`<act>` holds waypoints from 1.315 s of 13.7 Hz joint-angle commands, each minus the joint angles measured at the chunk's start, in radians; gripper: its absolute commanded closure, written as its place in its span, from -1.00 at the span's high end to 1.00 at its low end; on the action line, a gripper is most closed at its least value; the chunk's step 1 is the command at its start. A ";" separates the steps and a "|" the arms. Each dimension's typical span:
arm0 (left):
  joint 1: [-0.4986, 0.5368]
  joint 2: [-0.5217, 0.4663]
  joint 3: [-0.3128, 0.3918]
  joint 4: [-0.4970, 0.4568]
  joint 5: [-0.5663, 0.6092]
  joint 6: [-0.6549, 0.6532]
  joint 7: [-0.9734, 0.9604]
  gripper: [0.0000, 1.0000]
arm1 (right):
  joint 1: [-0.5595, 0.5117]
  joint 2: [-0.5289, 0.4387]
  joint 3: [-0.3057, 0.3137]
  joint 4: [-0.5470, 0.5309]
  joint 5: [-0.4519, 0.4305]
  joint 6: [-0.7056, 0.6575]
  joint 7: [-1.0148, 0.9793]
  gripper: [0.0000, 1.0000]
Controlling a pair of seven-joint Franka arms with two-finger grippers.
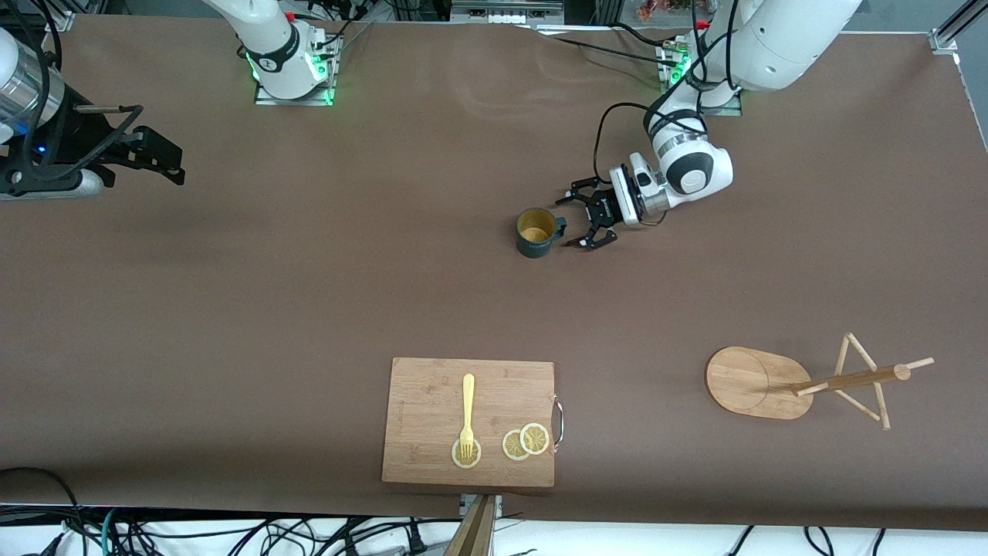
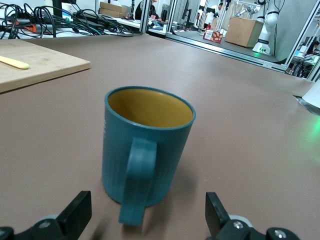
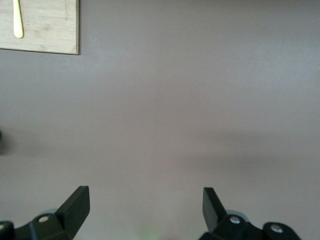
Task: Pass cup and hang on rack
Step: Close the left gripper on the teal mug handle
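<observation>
Left gripper (image 1: 580, 220) low over the desk (image 1: 309, 293), jaws spread wide, holding nothing, one cup (image 1: 537, 232) upright just beside it, handle toward the fingers. Right gripper (image 1: 154, 154) waits wide open, nothing held, at the right arm's end. One rack (image 1: 760, 382), one cutting board (image 1: 432, 421) with one fork (image 1: 467, 413), three lemon slices (image 1: 533, 439), well apart from the left gripper.

I see cup (image 2: 147, 150): matt teal, ribbed outside, smooth yellowish inside. Table (image 1: 309, 293): matt brown covering. Rack (image 1: 760, 382) and board (image 1: 432, 401): light wood, visible grain. Gripper fingers (image 2: 77, 212): matt black.
</observation>
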 commanded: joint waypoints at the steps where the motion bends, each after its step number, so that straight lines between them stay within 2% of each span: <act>1: 0.007 0.014 -0.010 -0.012 -0.074 -0.011 0.238 1.00 | 0.007 -0.005 0.002 0.013 -0.009 -0.006 0.005 1.00; 6: -0.020 0.025 -0.010 -0.001 -0.114 -0.008 0.244 1.00 | 0.009 -0.007 0.003 0.013 -0.007 -0.007 0.005 1.00; 7: -0.020 0.025 -0.010 0.002 -0.114 -0.008 0.244 0.69 | 0.011 -0.007 0.003 0.013 -0.007 -0.007 0.006 1.00; 8: -0.020 0.023 -0.010 0.000 -0.114 -0.008 0.246 0.24 | 0.011 -0.007 0.003 0.013 -0.007 -0.007 0.006 1.00; 9: -0.020 0.023 -0.010 0.000 -0.116 -0.008 0.246 -0.58 | 0.011 -0.007 0.003 0.013 -0.009 -0.006 0.005 1.00; 10: -0.020 0.025 -0.009 0.000 -0.116 -0.008 0.246 -0.71 | 0.011 -0.007 0.003 0.013 -0.011 -0.006 0.005 1.00; 11: -0.020 0.025 -0.007 0.000 -0.116 -0.008 0.244 -0.94 | 0.011 -0.007 0.003 0.013 -0.011 -0.004 0.005 1.00; 12: -0.020 0.025 -0.001 0.000 -0.114 -0.010 0.241 -1.00 | 0.011 -0.007 0.003 0.013 -0.011 -0.004 0.005 1.00; 15: -0.016 0.019 0.007 0.000 -0.111 -0.010 0.218 -1.00 | 0.011 -0.007 0.002 0.013 -0.011 -0.001 0.005 1.00; 18: -0.008 -0.039 0.010 0.000 -0.096 -0.007 0.010 -1.00 | 0.008 -0.005 -0.008 0.013 -0.012 0.002 0.000 1.00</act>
